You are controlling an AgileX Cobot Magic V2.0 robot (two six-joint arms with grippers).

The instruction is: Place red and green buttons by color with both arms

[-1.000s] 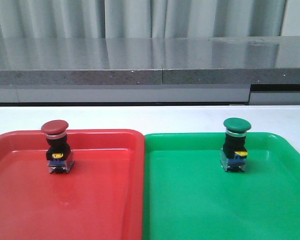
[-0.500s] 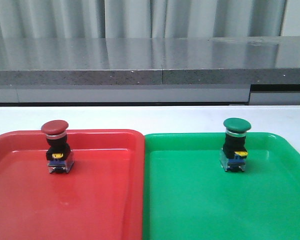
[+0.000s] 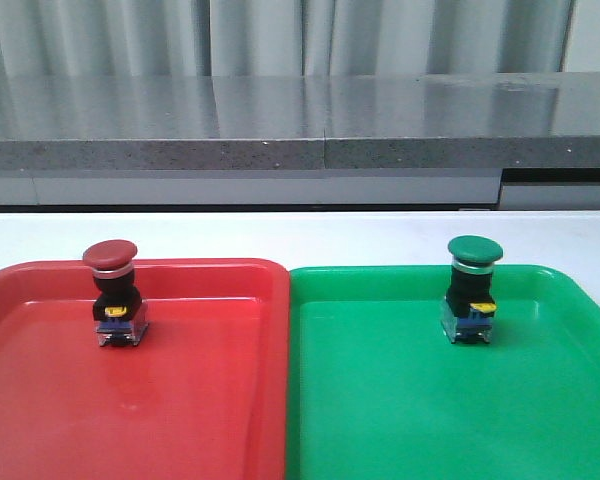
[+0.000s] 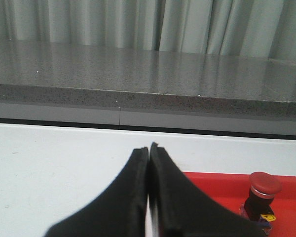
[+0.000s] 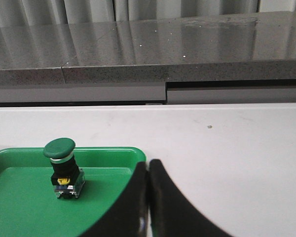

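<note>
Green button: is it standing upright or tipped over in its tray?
Upright. The green button stands on its clear-blue base inside the green tray, cap on top, near the tray's far rim; the right wrist view agrees.

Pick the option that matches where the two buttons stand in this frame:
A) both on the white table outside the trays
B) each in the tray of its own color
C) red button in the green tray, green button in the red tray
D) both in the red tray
B: the red button stands upright in the red tray and the green button upright in the green tray.
</note>
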